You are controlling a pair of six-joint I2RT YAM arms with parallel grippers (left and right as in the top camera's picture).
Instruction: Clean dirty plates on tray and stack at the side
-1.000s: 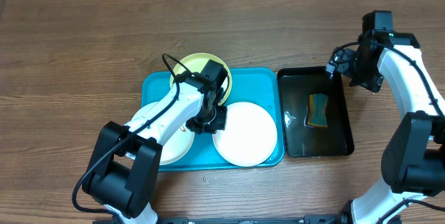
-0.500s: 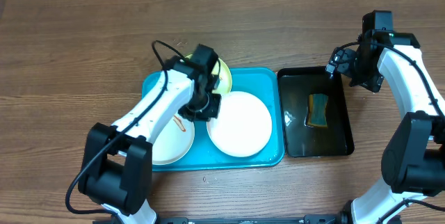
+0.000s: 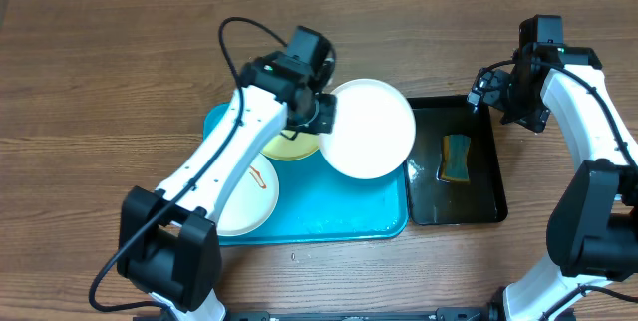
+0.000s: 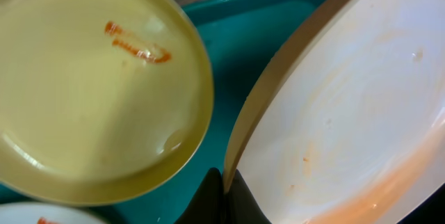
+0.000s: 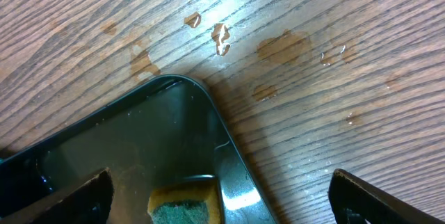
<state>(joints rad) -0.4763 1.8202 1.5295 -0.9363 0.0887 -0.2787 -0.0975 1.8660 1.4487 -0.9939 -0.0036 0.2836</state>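
- Above the far right corner of the turquoise tray (image 3: 349, 211): left gripper (image 3: 321, 112) clenched tight on the rim of a white plate (image 3: 371, 129), raised off the tray floor, its right edge overlapping the left wall of the black tray (image 3: 469, 201) as seen from overhead.
- From the left wrist: dark fingers (image 4: 208, 196) pinching the edge of that plate (image 4: 348, 113) at the bottom of the view. Faint orange-brown streaks along the plate's inner rim.
- On the far left part of the tray, partly under the left arm: yellow-green plate (image 3: 289, 147), lying flat, marked with a small orange smear (image 4: 135, 46) close to its edge.
- At the tray's near left corner: second white plate (image 3: 249, 196), flat, showing an orange-brown smear of its own, just beside the yellow-green one.
- Just beside the turquoise tray, on its right: black tray with a wet, glossy floor, holding a green-and-yellow sponge (image 3: 457, 157) near its middle.
- Over the black tray's far right corner: right gripper (image 3: 490, 92), jaws spread wide, grasping nothing. From the right wrist: one finger (image 5: 76, 196) at each lower corner of the view, with the tray's rounded corner (image 5: 139, 140) and the tip of the sponge (image 5: 184, 203) between them.
- On the wooden table (image 5: 313, 113) beyond that corner: scattered water droplets (image 5: 221, 37) and damp patches.
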